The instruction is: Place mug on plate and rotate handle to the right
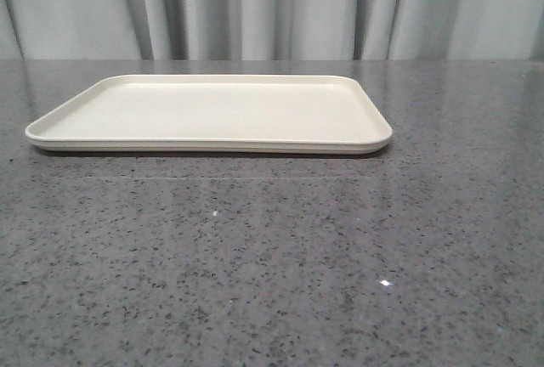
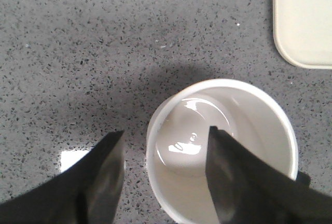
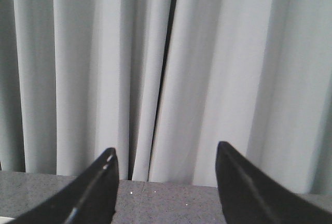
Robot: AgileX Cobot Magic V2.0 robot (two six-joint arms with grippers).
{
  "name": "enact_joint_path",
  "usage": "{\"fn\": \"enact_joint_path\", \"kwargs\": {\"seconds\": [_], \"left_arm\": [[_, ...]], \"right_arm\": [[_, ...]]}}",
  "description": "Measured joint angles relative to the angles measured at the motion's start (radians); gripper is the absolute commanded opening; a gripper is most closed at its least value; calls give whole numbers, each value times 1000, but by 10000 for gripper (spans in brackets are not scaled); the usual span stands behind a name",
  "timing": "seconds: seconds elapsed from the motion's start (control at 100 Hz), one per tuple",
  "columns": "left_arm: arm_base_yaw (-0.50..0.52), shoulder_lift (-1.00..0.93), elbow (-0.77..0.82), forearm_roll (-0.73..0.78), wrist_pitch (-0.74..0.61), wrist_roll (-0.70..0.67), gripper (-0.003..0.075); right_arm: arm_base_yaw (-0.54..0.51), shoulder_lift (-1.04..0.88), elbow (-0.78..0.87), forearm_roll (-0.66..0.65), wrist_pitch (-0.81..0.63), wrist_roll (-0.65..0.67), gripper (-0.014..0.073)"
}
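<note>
Straddling the mug (image 2: 223, 146) rim, left gripper (image 2: 163, 177) open, right gripper (image 3: 166, 182) wide, facing curtain (image 3: 166, 68).

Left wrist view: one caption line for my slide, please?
Open pincer straddles the mug wall, plate nearby.

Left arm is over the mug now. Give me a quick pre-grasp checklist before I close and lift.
1. Left gripper open: ok.
2. Fingers straddle the rim of the mug, one inside, one outside: ok.
3. Mug upright and empty: ok, glossy bottom visible.
4. Handle position: cannot tell, only a dark sliver shows at the mug's edge.
5. Plate bare and flat on the table: ok.
6. Right gripper out of the way: ok, open and aimed at the curtain.
</note>
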Motion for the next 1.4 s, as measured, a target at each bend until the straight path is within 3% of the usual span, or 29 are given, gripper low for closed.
{"fn": "enact_joint_path", "kwargs": {"seconds": [0.76, 1.4], "left_arm": [[0, 0, 117, -2, -24, 7, 347], [0, 62, 121, -23, -59, 9, 347]], "right_arm": [[0, 0, 0, 0, 16, 0, 424], [0, 0, 0, 0, 16, 0, 424]]}}
